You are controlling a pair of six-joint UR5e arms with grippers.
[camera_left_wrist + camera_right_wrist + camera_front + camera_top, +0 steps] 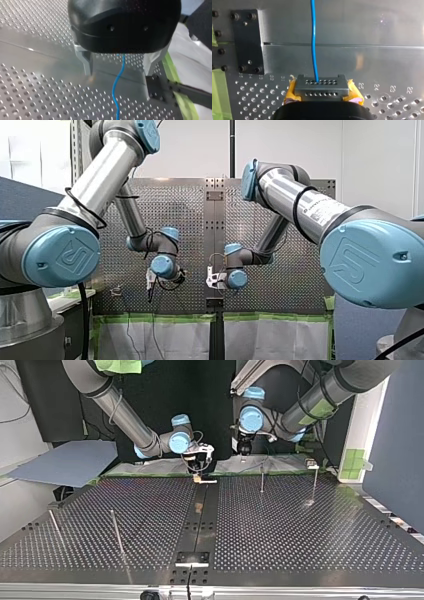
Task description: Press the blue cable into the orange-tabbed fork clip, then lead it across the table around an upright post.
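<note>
Two tools: your left tool [120, 75] stands wide open astride the blue cable [115, 87]; your right tool [320, 86] clamps the grey block holding that cable.

Blue cable [313, 45]: thin, slightly wavy, set in a grey block held in my right gripper [321, 86]. It runs ahead over the table's [367, 30] centre seam and between my left gripper's [119, 83] spread fingers. Thin post [261, 479] stands upright.

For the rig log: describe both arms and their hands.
Both my left arm and my right arm: silver tubes, light-blue joint caps with an embossed logo, black cables looped round. The left hand: black housing, metal fingers. The right hand: black body, yellow pads.
</note>
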